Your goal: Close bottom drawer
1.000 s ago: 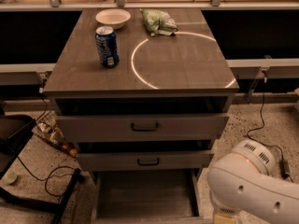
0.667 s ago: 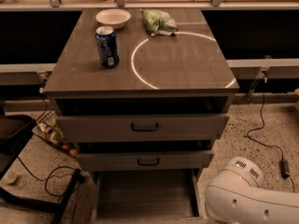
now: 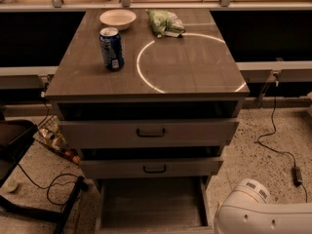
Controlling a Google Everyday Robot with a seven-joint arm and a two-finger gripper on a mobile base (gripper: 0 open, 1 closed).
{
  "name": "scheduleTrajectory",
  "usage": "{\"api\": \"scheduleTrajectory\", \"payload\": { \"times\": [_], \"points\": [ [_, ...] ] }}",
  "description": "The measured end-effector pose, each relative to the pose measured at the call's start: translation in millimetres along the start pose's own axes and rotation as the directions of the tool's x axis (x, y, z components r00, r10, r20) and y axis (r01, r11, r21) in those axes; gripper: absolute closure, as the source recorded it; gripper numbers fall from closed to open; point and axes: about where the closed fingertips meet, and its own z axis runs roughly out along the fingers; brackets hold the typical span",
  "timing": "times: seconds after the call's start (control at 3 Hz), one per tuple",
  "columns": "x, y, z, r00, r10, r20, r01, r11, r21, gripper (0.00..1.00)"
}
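The bottom drawer (image 3: 151, 204) is pulled far out of the grey wood-grain cabinet. Its long shallow tray shows empty at the bottom of the camera view. Its front panel and handle lie below the frame edge. Above it the middle drawer (image 3: 153, 168) and the top drawer (image 3: 148, 132) each stand slightly out, with dark bar handles. My white arm (image 3: 258, 211) shows at the bottom right, beside the tray's right side. My gripper is out of view, below the frame.
On the cabinet top (image 3: 185, 72) stand a blue can (image 3: 111, 48), a white bowl (image 3: 117, 18) and a green bag (image 3: 165, 22). A black chair base (image 3: 29, 204) and cables lie on the floor at left. A cable and adapter (image 3: 296, 174) lie at right.
My white arm has sunk lower in the frame at the bottom right. The drawers and the things on top have not moved.
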Motion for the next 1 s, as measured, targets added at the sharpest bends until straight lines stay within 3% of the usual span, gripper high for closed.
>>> {"api": "scheduleTrajectory", "payload": {
  "times": [0.33,0.67,1.0],
  "points": [
    [-1,-1,4,1.0,0.005,-0.016,-0.005,0.9999,0.013,0.0],
    [1,-10,33,1.0,0.017,-0.023,-0.017,0.9998,0.013,0.0],
    [-1,-8,85,0.999,-0.009,-0.031,0.008,0.9992,-0.039,0.0]
  ]
}}
